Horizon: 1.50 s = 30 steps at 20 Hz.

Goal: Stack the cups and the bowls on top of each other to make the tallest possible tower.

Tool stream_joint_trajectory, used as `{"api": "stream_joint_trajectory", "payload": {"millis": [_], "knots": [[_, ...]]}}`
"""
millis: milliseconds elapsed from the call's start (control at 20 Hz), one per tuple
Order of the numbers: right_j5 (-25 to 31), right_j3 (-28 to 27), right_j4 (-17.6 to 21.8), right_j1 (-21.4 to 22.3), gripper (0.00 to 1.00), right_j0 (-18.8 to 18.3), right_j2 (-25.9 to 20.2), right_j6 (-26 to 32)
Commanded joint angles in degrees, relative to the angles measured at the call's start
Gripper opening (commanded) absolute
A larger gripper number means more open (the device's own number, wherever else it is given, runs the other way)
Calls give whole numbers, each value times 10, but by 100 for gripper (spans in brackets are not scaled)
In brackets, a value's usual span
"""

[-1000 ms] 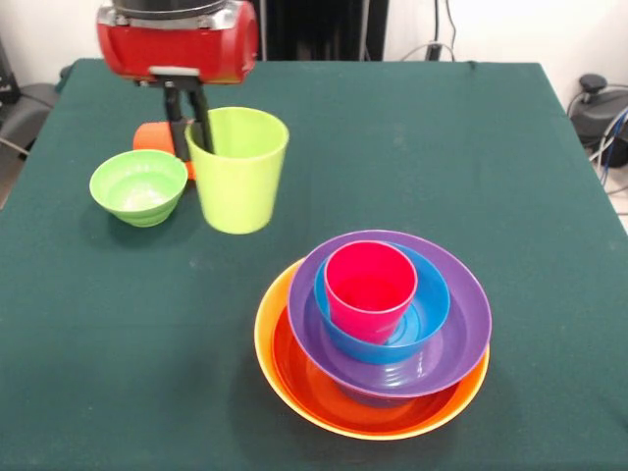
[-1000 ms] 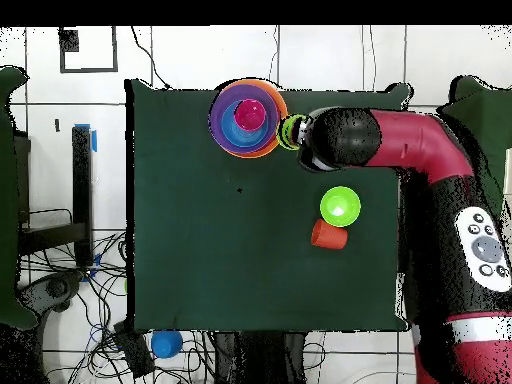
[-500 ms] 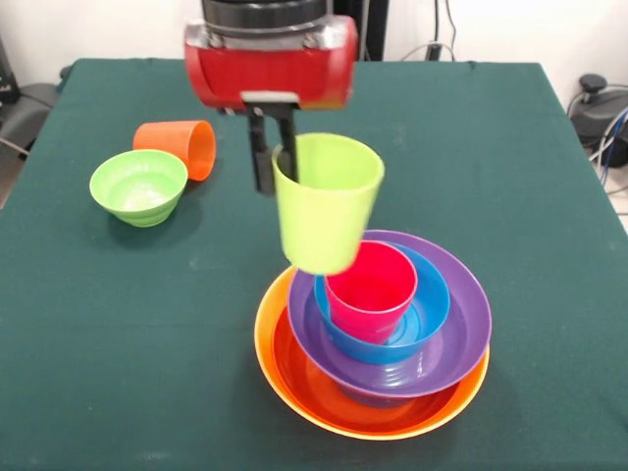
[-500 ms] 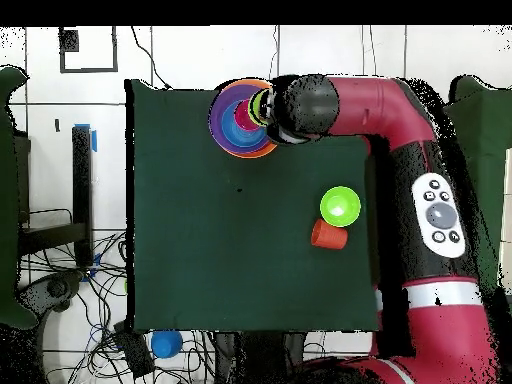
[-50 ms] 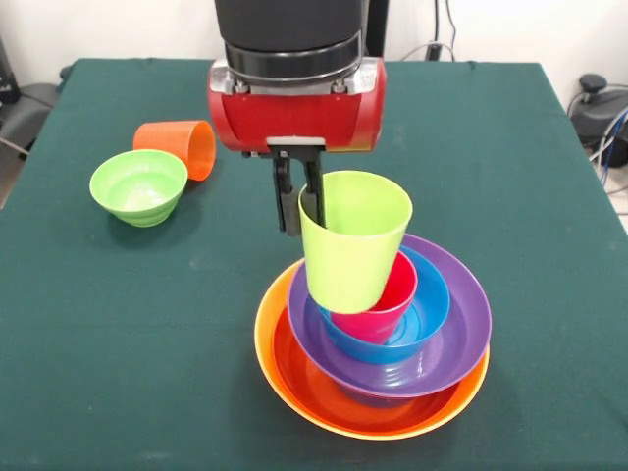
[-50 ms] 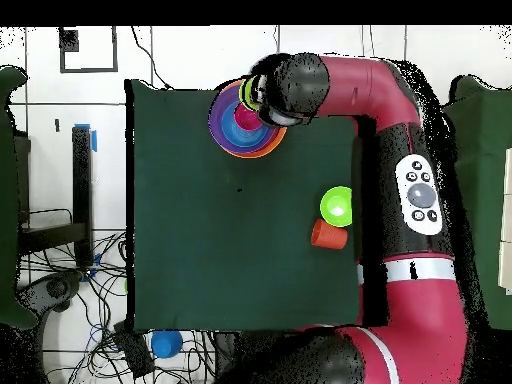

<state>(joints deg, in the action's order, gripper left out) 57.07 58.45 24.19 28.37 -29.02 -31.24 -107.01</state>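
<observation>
While gripped at its rim, lime green cup [image 5: 351, 242] hangs mouth-up, slightly tilted.

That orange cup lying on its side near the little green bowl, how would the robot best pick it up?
A fair guess: by the rim. The orange cup lies tipped over with its open mouth facing the picture's right in the front view, away from the small green bowl. One finger could slip inside the mouth and the other outside the wall, coming from that open side, where the table is free.

Robot lab, green-clothed table [image 5: 549, 177], tangled floor cables [image 6: 110, 345]
</observation>
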Motion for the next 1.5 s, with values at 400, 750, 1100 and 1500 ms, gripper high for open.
{"api": "stream_joint_trajectory", "payload": {"millis": [400,750,1100,1500], "knots": [[89,6,-13,-6,0,10,55,-28],[76,19,-22,4,0,14,67,-28],[67,29,-32,13,0,26,80,-36],[47,59,-46,29,0,41,97,-60]]}}
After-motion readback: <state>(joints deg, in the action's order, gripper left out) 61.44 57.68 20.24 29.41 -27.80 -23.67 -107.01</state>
